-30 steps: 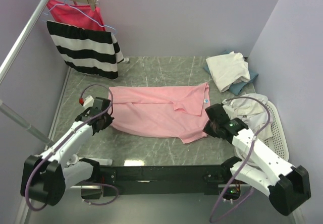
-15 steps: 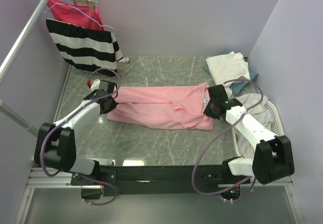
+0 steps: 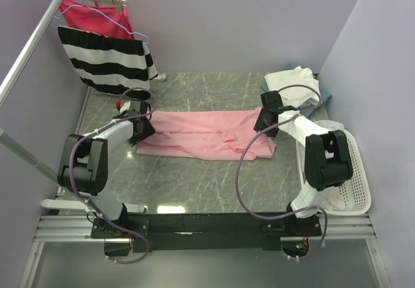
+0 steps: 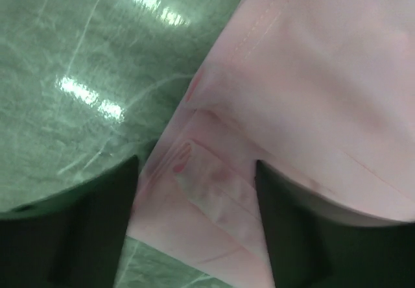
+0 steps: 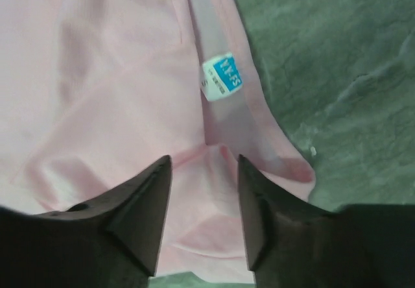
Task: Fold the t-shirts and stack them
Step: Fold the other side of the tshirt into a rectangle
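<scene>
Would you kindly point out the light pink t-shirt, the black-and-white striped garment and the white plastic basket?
Light pink t-shirt [image 3: 194, 135]: top view, middle of the cloth.
Black-and-white striped garment [image 3: 107, 64]: top view, its middle.
White plastic basket [image 3: 360, 171]: top view, mesh wall.

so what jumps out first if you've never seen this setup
A pink tee lies folded into a long band across the middle of the green table, with the left pincer at one end and the right pincer at the other, both open. Next comes the bold black-and-white striped garment hanging at the far left, then a pile of white tees at the far right.
</scene>
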`<state>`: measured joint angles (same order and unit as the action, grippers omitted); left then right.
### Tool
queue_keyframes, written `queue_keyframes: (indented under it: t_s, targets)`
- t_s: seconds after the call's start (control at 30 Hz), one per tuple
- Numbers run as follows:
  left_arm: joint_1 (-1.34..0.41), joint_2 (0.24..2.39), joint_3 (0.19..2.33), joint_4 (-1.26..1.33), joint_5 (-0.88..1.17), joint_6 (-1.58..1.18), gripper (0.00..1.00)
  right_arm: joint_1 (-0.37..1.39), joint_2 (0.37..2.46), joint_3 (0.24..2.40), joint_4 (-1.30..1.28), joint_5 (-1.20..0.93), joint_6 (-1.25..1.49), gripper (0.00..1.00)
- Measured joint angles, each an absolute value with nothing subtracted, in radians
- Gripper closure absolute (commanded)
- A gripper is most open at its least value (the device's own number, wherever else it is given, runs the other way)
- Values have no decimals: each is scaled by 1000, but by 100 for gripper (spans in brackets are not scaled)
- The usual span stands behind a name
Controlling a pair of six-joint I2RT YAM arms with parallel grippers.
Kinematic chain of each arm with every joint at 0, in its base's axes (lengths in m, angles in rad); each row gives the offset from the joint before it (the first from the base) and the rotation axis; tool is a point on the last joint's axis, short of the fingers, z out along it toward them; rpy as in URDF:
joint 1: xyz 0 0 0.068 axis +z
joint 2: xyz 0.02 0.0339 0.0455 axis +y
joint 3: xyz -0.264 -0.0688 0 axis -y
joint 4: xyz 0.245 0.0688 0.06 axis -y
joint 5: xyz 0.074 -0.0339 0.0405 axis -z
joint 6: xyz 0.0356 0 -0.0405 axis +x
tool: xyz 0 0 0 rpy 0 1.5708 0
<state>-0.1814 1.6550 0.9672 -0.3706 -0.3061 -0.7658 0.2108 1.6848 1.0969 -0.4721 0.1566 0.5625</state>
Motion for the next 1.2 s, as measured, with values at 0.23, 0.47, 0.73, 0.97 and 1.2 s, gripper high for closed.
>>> queue_keyframes:
  t_s: [0.23, 0.47, 0.73, 0.97, 1.2]
  targets:
    - [-167, 1628, 1002, -363, -319, -730, 1, 207, 1632, 1142, -452, 168, 522, 42]
    - [-165, 1549, 1002, -331, -250, -693, 1, 247, 1562, 1076, -392, -70, 557, 41]
    - [-165, 1549, 1001, -296, -134, -665, 2, 334, 1552, 932, -357, -207, 659, 41]
    - [-165, 1567, 1001, -297, -91, -646, 3, 390, 1549, 922, -331, -211, 718, 41]
    - [-165, 1572, 1001, -297, -75, -635, 3, 404, 1550, 910, -319, -202, 738, 43]
